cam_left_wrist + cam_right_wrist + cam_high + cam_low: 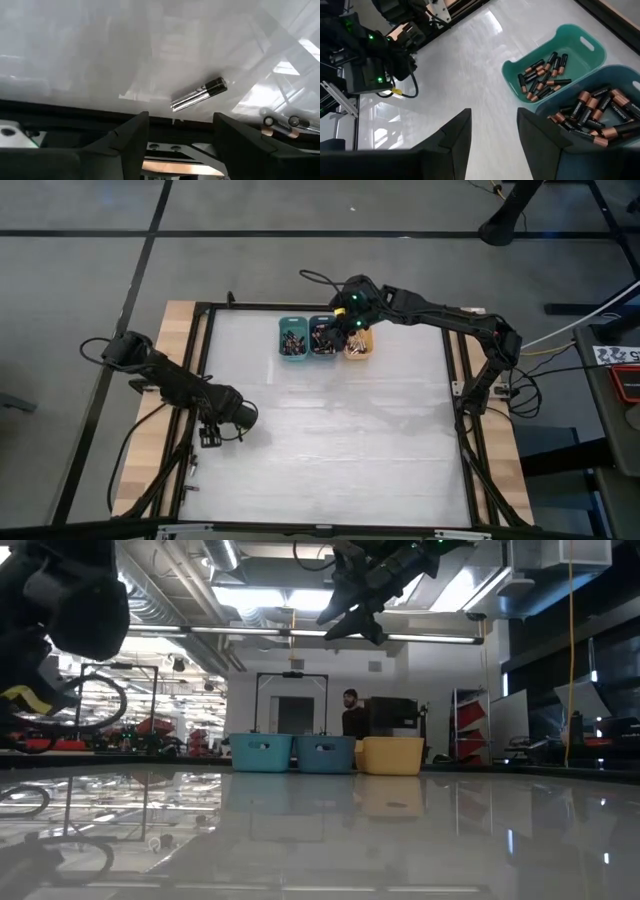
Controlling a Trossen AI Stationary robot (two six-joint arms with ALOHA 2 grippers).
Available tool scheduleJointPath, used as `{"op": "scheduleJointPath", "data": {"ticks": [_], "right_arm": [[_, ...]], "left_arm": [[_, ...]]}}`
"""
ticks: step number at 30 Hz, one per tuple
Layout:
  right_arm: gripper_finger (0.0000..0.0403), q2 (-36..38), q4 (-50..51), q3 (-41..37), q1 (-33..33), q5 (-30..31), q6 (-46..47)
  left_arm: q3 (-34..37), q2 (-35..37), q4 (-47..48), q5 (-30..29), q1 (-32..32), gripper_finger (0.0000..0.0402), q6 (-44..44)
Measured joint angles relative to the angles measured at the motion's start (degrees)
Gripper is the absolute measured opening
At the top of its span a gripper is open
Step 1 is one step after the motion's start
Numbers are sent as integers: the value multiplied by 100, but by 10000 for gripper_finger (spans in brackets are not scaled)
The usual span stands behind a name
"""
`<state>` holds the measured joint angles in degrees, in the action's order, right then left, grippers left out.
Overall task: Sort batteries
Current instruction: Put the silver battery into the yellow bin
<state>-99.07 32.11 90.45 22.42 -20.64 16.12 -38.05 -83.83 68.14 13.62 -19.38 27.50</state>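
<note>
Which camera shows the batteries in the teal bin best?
The right wrist view: it looks down into the teal bin, so each battery shows. The high view shows only dark specks; the low view shows just the bin's wall; the left wrist view misses the bin.

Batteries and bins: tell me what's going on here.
Battery sorting is under way. The right gripper hangs open and empty above the teal bin, blue bin and yellow bin at the table's far edge. The left gripper, open, is low at the left edge, facing a loose battery on the table.
</note>
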Motion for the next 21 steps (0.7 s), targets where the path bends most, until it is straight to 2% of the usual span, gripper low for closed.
{"op": "scheduleJointPath", "data": {"ticks": [10, 21], "right_arm": [[159, 0, 93, 0, -44, 52, -7], [159, 0, 98, 0, -40, 59, -32]], "left_arm": [[120, -116, -426, 66, -168, 198, 52], [111, -1429, -497, -41, -669, 187, -627]]}}
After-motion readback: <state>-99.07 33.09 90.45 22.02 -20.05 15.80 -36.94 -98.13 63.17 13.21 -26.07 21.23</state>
